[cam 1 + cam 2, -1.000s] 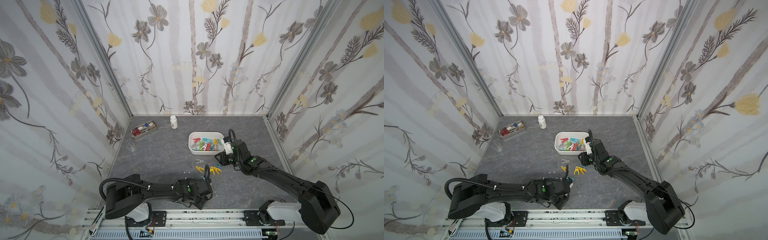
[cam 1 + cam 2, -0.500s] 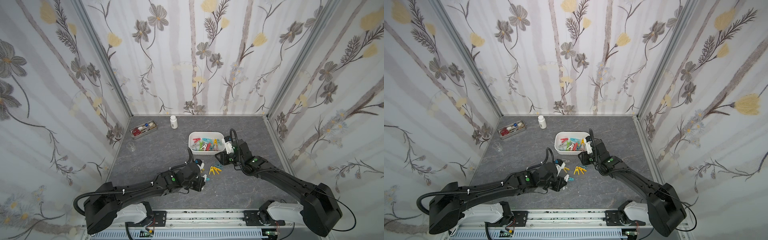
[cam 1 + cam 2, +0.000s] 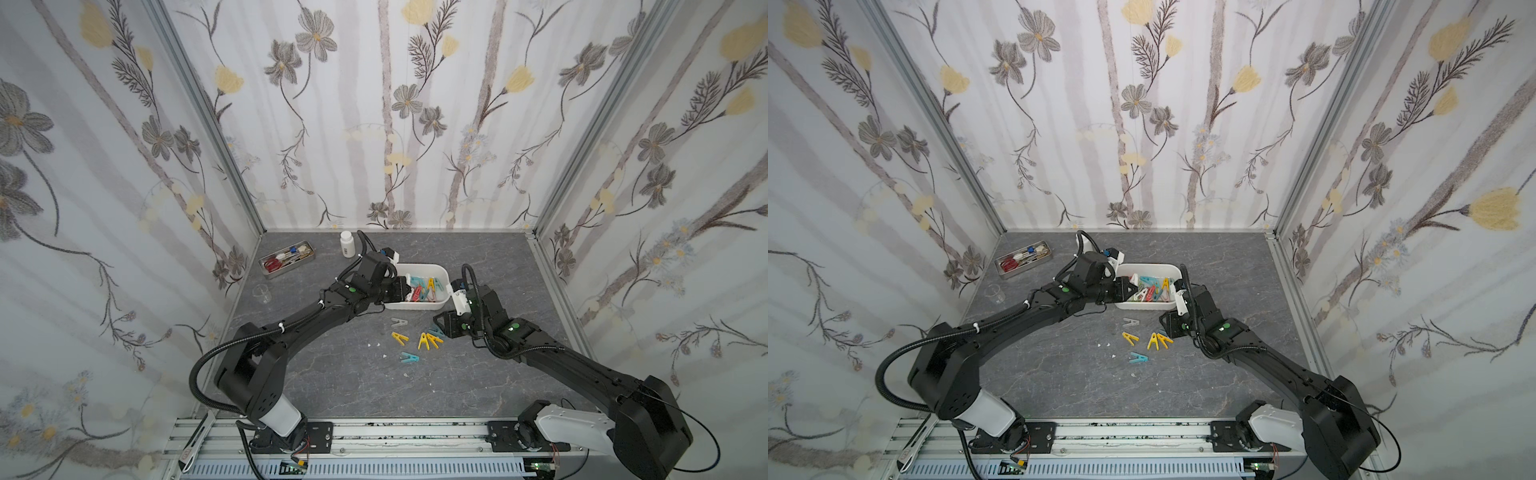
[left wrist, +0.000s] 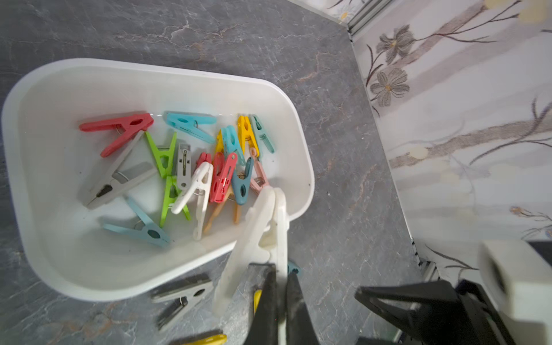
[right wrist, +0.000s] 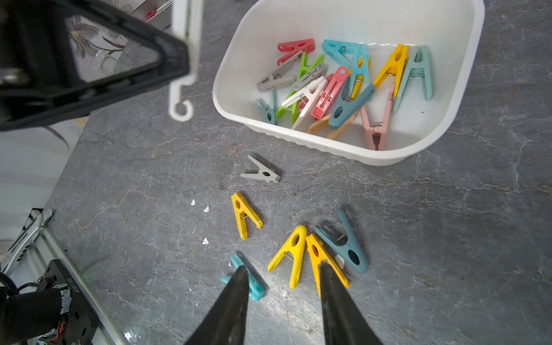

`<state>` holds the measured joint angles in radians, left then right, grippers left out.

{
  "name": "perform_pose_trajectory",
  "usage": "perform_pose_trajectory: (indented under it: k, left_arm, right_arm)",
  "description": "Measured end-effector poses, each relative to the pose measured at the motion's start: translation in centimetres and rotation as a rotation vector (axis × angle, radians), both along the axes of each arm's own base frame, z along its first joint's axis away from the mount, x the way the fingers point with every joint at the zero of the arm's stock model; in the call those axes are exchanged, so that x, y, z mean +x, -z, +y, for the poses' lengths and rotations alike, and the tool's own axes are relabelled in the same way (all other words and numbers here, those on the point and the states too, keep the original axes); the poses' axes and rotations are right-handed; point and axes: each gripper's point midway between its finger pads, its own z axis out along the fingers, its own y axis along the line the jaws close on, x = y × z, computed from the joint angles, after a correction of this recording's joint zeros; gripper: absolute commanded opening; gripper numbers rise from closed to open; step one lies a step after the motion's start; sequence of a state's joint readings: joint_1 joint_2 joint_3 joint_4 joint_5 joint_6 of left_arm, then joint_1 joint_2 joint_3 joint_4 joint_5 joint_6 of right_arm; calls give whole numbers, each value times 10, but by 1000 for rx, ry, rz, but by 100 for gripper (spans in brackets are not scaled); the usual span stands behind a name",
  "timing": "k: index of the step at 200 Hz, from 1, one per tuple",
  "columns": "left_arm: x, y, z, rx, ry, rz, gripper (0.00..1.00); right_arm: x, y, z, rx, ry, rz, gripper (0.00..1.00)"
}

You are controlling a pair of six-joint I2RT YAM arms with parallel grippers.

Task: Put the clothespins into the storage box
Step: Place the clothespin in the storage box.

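Clothespins [image 5: 297,248] – light, stiff, slick; prob. best pinched across legs. L gripper [image 4: 279,274] clamps white peg [image 4: 260,236] at box [image 4: 179,73] rim – R gripper [image 5: 283,274] fingers apart.

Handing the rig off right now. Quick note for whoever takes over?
Left pincer: shut on a white pin, tip over the box rim, not yet released.
Right pincer: open, empty, above the loose pins.
Done: a pile of pins in the box.
Left: drop the white pin; six on the table, one grey, three yellow, two teal.
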<state>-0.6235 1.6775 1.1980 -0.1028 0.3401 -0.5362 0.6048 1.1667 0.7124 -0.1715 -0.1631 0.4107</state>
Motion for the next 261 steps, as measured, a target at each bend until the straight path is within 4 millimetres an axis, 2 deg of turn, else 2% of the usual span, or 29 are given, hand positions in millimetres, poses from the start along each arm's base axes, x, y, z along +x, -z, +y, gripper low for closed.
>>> perform_pose_trajectory:
  k: [24,40,59,81,105,141,166,211,261]
  left_arm:
    - [28,9,-7,11,-7,2,0]
    - [47,15,-10,15,-18,-1,0]
    - [57,29,-13,32,-22,15,4]
    - [57,44,-14,49,-18,40,6]
    - [61,47,-8,46,-36,46,11]
    - [62,49,-5,45,-51,56,31]
    - [59,49,-3,46,-50,57,35]
    - [57,27,-1,23,-54,18,37]
    - [44,10,9,18,-68,-21,37]
  right_arm:
    - [-2,-8,-4,4,10,-20,41]
    - [-5,-6,-7,0,11,-15,41]
    - [-10,-2,-10,-8,10,-4,42]
    - [-14,-3,-13,-2,11,-12,42]
    - [-15,-2,-14,0,11,-14,42]
    - [-15,0,-14,-4,11,-8,41]
    - [-15,3,-13,-9,10,0,41]
    - [-14,8,-12,-11,12,16,39]
    - [-16,21,-10,-37,4,50,37]
